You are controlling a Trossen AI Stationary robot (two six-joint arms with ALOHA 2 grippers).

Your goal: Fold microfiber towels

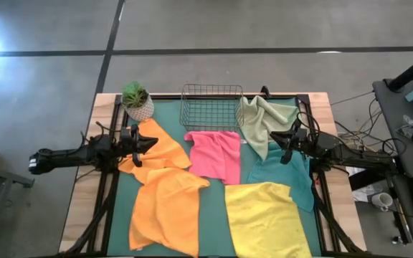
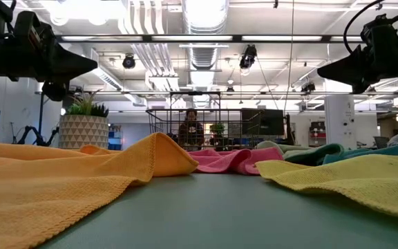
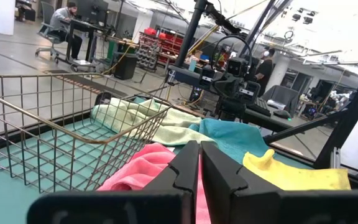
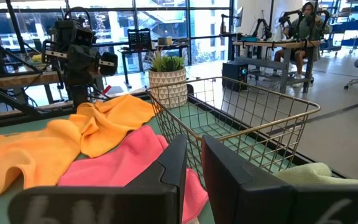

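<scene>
- Left hand [image 1: 151, 142] hangs above the rear orange towel [image 1: 160, 149], fingers pressed together, holding nothing.
- Right hand [image 1: 273, 138] sits over the seam where the sage towel [image 1: 262, 118] meets the teal towel [image 1: 284, 173]; its fingers show a thin gap and nothing is between them.
- Both hands point inward at each other across the counter [image 1: 214, 208], well above the cloth in the low view.
- Six towels lie spread and unfolded on the green mat: the rear orange one at the left, the front orange towel [image 1: 165, 209] overlapping it nearer the front edge.
- Pink towel [image 1: 214, 153] lies in the middle, just in front of the wire basket [image 1: 211, 107].
- Yellow towel [image 1: 267, 218] lies at front right, its rear edge touching the pink and the teal.
- Sage towel is draped at rear right, beside the basket.
- Potted plant [image 1: 137, 101] stands at the rear left corner, next to the basket.
- People sit at desks in the room beyond.
</scene>
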